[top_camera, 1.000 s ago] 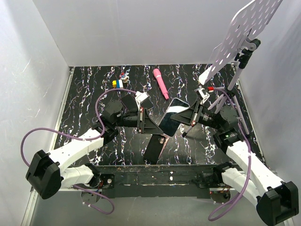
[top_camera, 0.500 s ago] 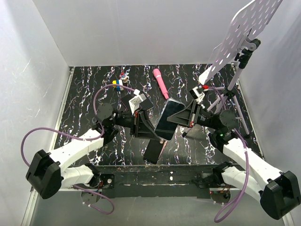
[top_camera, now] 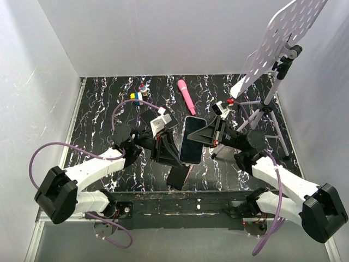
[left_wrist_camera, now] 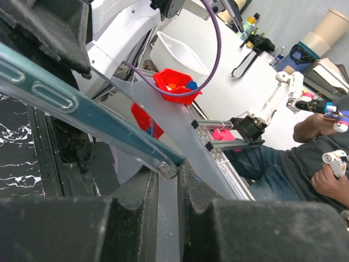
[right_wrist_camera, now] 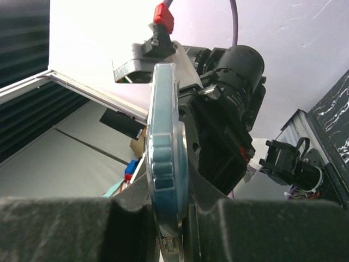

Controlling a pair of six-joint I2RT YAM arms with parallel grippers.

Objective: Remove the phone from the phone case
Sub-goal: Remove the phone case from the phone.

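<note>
Fingers (right_wrist_camera: 71,229) of both arms on phone (top_camera: 192,140), pink wand (top_camera: 186,97) beyond.

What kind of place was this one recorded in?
Probably a robot teleoperation lab booth: a white-walled enclosure around a black marbled tabletop, a perforated panel on a tripod, and, in the left wrist view, a seated person holding what look like controller handles outside.

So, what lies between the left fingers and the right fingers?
The phone. The top view shows it held up between them, with the left fingers at its left edge and the right fingers at its right edge.
</note>
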